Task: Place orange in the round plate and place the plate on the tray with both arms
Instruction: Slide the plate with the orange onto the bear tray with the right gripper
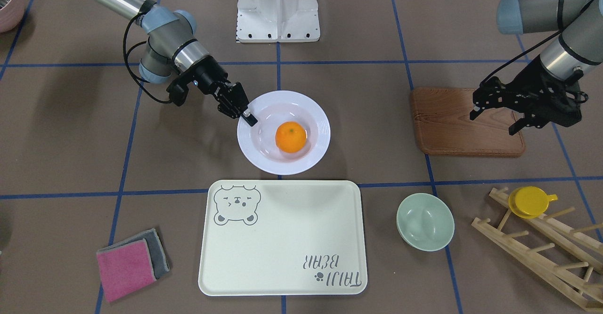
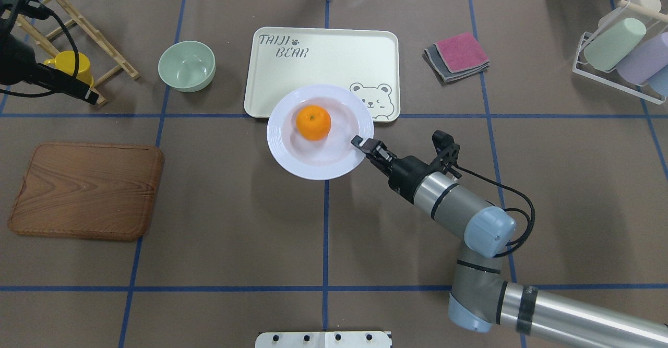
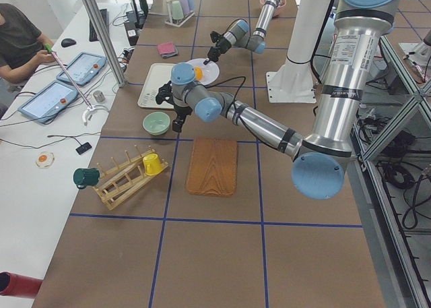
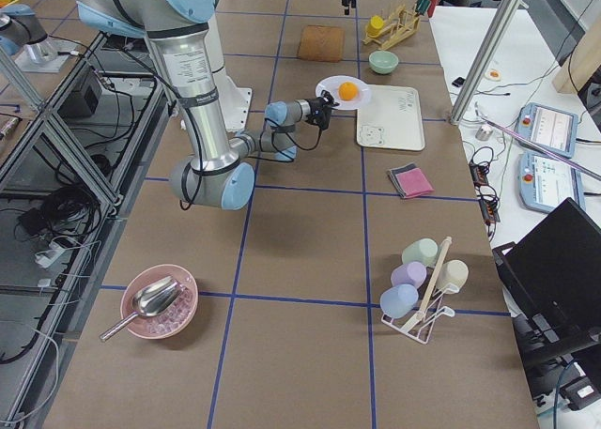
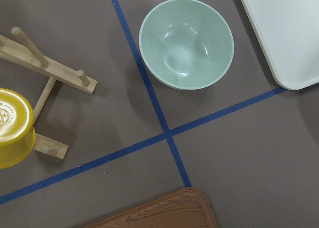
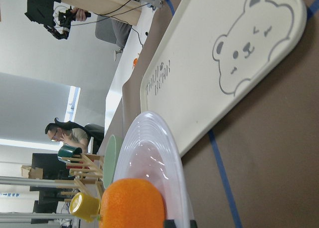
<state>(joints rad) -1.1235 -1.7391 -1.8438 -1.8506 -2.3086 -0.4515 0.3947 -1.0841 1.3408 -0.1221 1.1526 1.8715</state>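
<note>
The orange [image 1: 290, 136] lies inside the white round plate [image 1: 264, 159], which is just behind the cream bear tray [image 1: 282, 238], on the robot's side of it. My right gripper [image 1: 249, 118] is shut on the plate's rim on the side to my right. In the overhead view the plate [image 2: 313, 170] overlaps the tray's [image 2: 323, 56] near edge and looks slightly raised. The right wrist view shows the orange [image 6: 132, 203], the plate rim [image 6: 159, 138] and the tray [image 6: 209, 78] beyond. My left gripper [image 1: 492, 122] hangs open over the wooden board, holding nothing.
A brown wooden board [image 1: 447, 125] lies under the left arm. A pale green bowl [image 1: 425, 221] sits beside the tray, and a wooden rack with a yellow cup [image 1: 530, 201] stands past it. Folded pink and grey cloths [image 1: 127, 262] lie on the tray's other side.
</note>
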